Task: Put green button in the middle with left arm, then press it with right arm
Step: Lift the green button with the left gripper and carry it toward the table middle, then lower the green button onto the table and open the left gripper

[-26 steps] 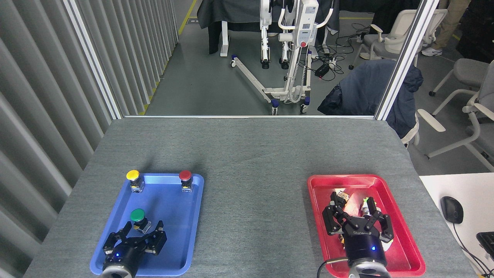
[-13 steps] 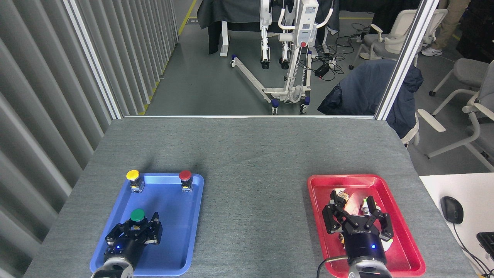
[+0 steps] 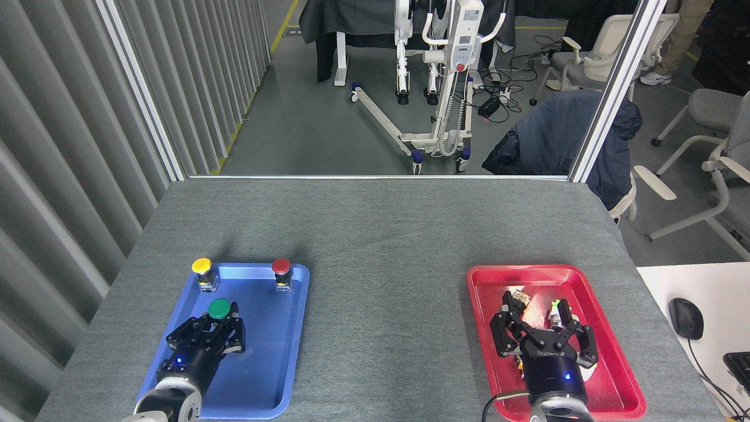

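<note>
**Between my left fingers: the green button, now gripped**

Between the fingers of my left end effector sits the green button, its cap showing just above my knuckles. A second ago those fingers were spread short of it; now they have clenched around its base over the blue tray. The pick looks made, so carrying it rightward onto the bare worktop comes next. My right end effector hangs spread over the red tray, holding nothing.
</note>
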### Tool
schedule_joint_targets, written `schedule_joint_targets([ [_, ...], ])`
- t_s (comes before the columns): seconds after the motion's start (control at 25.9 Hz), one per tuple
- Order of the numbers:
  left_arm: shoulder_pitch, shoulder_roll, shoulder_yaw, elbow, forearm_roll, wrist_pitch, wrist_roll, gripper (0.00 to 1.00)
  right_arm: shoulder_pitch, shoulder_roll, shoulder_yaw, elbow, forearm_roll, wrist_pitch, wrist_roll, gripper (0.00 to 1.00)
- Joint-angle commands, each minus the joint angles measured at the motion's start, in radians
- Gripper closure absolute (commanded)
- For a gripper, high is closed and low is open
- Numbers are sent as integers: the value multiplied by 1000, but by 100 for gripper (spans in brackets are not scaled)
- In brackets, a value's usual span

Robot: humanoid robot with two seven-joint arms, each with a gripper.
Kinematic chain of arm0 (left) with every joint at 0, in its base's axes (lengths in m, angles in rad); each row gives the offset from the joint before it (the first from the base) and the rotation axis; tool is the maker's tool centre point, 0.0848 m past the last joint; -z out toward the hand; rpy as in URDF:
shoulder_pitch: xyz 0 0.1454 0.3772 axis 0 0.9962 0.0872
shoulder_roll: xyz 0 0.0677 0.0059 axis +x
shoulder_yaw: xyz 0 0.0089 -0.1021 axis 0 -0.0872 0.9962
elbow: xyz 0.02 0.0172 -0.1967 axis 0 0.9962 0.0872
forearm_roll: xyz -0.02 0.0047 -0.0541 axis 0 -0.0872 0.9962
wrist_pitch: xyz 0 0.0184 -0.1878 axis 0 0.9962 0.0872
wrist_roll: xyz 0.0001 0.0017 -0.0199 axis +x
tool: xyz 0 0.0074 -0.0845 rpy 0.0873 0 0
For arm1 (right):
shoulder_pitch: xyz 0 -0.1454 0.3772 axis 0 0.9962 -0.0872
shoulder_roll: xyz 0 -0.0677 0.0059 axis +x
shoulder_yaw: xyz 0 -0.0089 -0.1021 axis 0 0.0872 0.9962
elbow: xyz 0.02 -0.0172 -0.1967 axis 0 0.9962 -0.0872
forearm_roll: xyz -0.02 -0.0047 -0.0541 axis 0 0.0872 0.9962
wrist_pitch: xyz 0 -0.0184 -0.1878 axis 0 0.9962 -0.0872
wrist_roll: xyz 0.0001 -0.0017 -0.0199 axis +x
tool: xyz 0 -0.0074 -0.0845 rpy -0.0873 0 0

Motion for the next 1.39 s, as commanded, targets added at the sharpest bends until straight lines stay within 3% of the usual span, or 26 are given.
schedule_joint_targets([
  [0.0,-10,-42,-69,-78,-2,-56,-14,100,3,0,0,1,-1,-1,-2,0],
  [0.23,-155,-162,-384,5,-25,-45,-14,100,2,-19,0,18,-3,-1,-3,0],
  [0.46,-312,-243,-563,316,-25,-44,-17,100,-4,-43,0,45,-3,-1,-3,0],
  [0.58,-333,-243,-618,388,-20,-35,-23,100,-6,-43,0,45,-3,-1,-3,0],
  [0.81,-336,-245,-629,394,-13,-6,-23,100,-12,-45,0,62,-3,-1,-5,0],
  [0.89,-336,-243,-629,405,-14,-4,-26,88,-12,-45,0,70,-3,-1,-5,0],
  [0.93,-336,-243,-629,410,-17,-4,-27,78,-12,-45,0,73,-3,-1,-5,0],
  [1.0,-336,-243,-630,420,-20,2,-29,40,-12,-43,0,73,-3,-1,-5,0],
  [1.08,-336,-243,-632,427,-20,13,-27,20,-9,-42,0,73,-3,-1,-5,0],
  [1.2,-333,-243,-630,424,-20,7,-27,4,-7,-42,0,73,-4,-2,-3,0],
  [1.35,-300,-236,-629,413,-20,-21,-26,2,-6,-42,0,74,-4,-2,-3,0],
])
